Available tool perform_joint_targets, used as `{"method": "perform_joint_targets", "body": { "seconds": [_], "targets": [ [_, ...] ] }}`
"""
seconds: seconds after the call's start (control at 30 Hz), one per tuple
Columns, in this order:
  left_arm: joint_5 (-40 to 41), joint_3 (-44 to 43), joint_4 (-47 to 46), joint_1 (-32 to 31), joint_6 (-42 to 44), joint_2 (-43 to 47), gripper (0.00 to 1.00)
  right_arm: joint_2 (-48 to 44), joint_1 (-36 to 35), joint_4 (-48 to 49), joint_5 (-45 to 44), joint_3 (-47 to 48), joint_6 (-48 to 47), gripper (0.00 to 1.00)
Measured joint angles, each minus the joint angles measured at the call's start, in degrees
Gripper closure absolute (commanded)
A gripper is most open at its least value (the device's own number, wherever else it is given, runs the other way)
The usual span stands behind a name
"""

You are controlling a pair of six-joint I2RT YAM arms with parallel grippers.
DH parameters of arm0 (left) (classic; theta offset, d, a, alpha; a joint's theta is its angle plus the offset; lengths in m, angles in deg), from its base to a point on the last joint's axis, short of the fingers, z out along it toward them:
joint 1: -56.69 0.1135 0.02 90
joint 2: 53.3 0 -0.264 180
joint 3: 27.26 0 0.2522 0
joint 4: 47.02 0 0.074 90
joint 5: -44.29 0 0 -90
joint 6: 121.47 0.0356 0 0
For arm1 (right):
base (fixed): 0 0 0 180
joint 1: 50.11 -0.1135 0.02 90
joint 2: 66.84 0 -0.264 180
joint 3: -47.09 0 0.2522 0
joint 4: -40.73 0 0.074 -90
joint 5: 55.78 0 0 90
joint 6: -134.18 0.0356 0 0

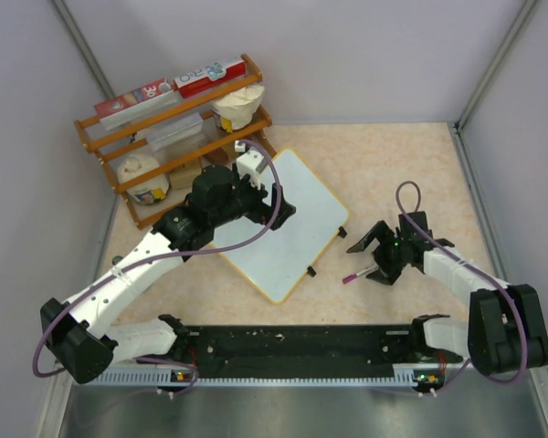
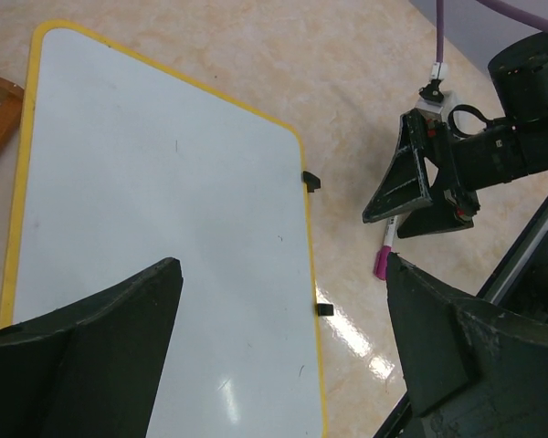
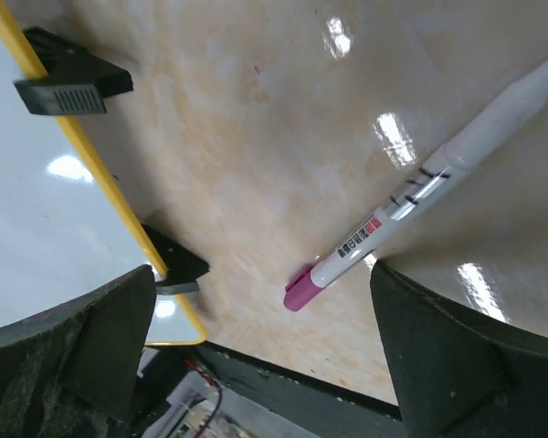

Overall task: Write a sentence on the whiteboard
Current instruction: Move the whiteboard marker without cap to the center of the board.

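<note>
The whiteboard [image 1: 297, 233] lies flat in the middle of the table, white with a yellow rim and two black clips [image 1: 310, 271] on its right edge. It also shows in the left wrist view [image 2: 164, 201] and the right wrist view [image 3: 36, 192]. My left gripper [image 1: 272, 205] hovers open and empty over the board's far-left part [image 2: 281, 265]. A white marker with a pink cap [image 1: 354, 274] lies on the table to the right of the board [image 3: 397, 214] [image 2: 384, 257]. My right gripper [image 1: 372, 257] is open, low over the marker [image 3: 263, 274], and its right finger [image 3: 457, 356] is close beside the barrel.
A wooden rack [image 1: 178, 137] with boxes and jars stands at the back left, close to the board's far corner. Grey walls enclose the table on three sides. A black rail [image 1: 292, 342] runs along the near edge between the arm bases.
</note>
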Motion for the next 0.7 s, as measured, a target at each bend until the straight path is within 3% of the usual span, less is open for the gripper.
{"method": "perform_joint_targets", "body": {
  "seconds": [0.23,0.43,0.53,0.57,0.63,0.67,0.7],
  "targets": [
    [-0.9,0.5,-0.6,0.0,-0.3,0.0,0.11,-4.9,5.7,7.2,1.3,-5.1,7.2,0.02],
    [-3.3,1.5,-2.4,-1.7,-2.0,-1.6,0.26,-10.9,6.7,3.9,1.0,-3.2,2.6,0.04],
    [-4.1,1.5,-3.5,-5.1,-2.9,-5.2,0.42,-11.5,6.7,1.0,0.6,1.2,-2.7,0.06],
    [-4.2,1.4,-3.5,-6.3,-2.9,-6.5,0.54,-11.6,6.7,0.3,0.2,2.6,-4.5,0.08],
    [-4.5,1.3,-4.1,-9.7,-3.2,-10.4,0.65,-11.5,6.7,-1.1,-1.3,5.4,-8.2,0.23],
    [-4.8,1.0,-4.5,-11.4,-3.2,-12.9,0.75,-11.2,6.7,-1.9,-2.1,6.9,-10.1,0.3],
    [-5.2,0.8,-4.9,-12.8,-3.4,-14.8,0.82,-10.9,6.7,-2.2,-2.6,7.8,-11.2,0.51]
  ]
}}
